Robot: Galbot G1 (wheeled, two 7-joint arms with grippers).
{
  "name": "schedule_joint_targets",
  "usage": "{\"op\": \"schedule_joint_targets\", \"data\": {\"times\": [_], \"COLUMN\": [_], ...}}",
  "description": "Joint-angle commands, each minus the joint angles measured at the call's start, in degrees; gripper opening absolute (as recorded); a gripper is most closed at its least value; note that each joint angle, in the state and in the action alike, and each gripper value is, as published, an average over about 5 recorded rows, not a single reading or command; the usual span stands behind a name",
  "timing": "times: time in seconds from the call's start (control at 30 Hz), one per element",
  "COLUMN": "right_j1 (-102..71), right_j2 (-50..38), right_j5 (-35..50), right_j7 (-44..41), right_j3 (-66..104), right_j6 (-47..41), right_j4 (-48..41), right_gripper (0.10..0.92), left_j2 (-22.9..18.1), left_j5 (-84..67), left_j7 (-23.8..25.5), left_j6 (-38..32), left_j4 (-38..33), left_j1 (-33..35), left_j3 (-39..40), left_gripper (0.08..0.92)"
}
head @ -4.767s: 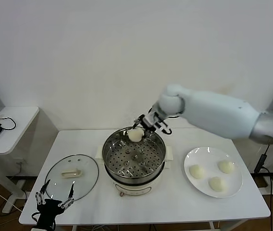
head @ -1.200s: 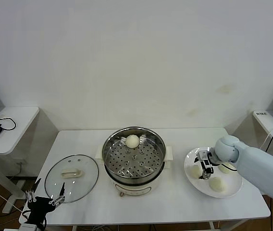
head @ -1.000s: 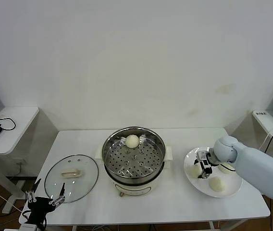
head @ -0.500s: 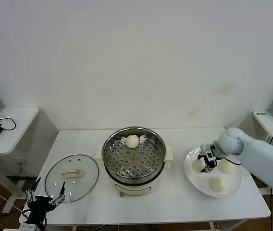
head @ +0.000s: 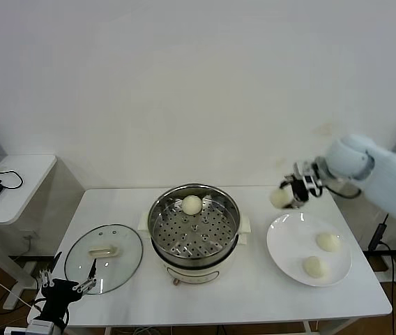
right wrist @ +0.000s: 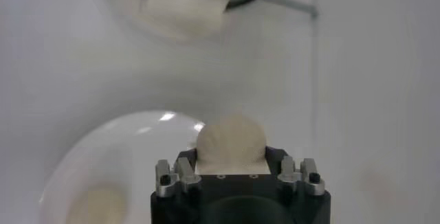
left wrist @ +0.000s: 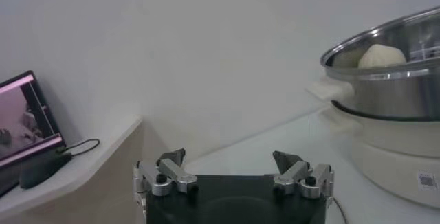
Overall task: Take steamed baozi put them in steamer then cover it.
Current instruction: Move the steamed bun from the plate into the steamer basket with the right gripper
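Carrying a baozi (head: 279,198) clamped in the right pincer (head: 290,195), high above the plate (head: 282,252), so it can be brought across to the steamer (head: 215,241), where one bun (head: 192,204) is already lodged; two are left on the plate; the left pincer (head: 66,285) is parked wide open by the cover (head: 125,255) at the bench edge
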Motion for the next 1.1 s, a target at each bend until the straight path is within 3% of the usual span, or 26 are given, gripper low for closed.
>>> {"op": "schedule_joint_targets", "data": {"times": [0.03,0.5,1.1], "right_j1": [12.2,0.3,-4.4], "right_j2": [11.6,29.6,37.7], "right_j5": [14.7,21.1,16.9], "right_j7": [4.9,12.9,13.2], "right_j3": [-7.3,-8.3,-10.3], "right_j6": [-7.6,-16.8,-16.4], "right_j4": [3.7,-3.5,-11.9], "right_gripper": [0.633,0.636,0.636], "left_j2": [0.0,-0.6,-1.6], "left_j5": [0.0,-0.2,-0.3], "left_j7": [0.0,0.1,0.0], "left_j6": [0.0,0.0,-0.3], "left_j4": [0.5,-0.4,-0.9], "left_j1": [-0.5,0.2,0.5], "left_j3": [-0.2,-2.8,-3.3], "left_gripper": [0.823,0.823,0.823]}}
